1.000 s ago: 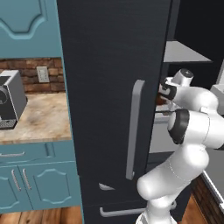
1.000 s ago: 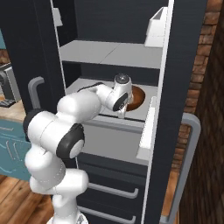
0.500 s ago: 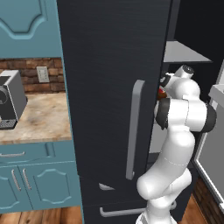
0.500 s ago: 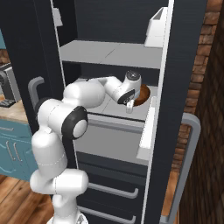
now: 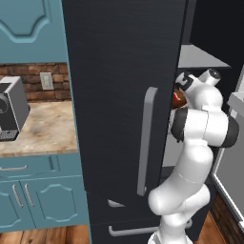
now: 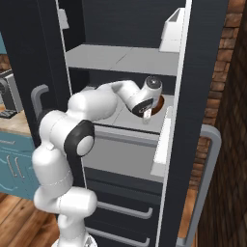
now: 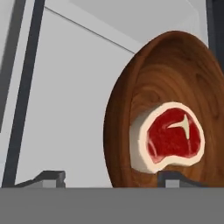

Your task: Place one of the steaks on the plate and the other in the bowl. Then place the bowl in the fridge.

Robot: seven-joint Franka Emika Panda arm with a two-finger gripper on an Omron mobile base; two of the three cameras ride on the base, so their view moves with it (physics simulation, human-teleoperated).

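The brown wooden bowl (image 7: 175, 87) lies on the middle shelf (image 6: 116, 123) of the open black fridge (image 5: 119, 95). In it lies the small deep red steak (image 7: 174, 136) with its white fat rim. My gripper (image 7: 112, 177) is open, its fingers wide apart, with the bowl's near rim between them. One fingertip (image 7: 175, 177) stands in front of the steak, the other to the left, outside the bowl. From the right base, the gripper (image 6: 146, 115) hangs at the bowl (image 6: 160, 101). A brown sliver of the bowl (image 5: 178, 97) peeks past the door edge. Plate and pale steak are out of view.
The left fridge door with its grey bar handle (image 5: 147, 138) stands close beside my arm. The right door carries white bins (image 6: 161, 144). An upper shelf (image 6: 120, 58) sits just above the hand. A coffee machine (image 5: 9, 114) stands on the counter over teal cabinets (image 5: 43, 200).
The hand has reached further right and deeper along the fridge shelf with the bowl, and the elbow has swung upward.
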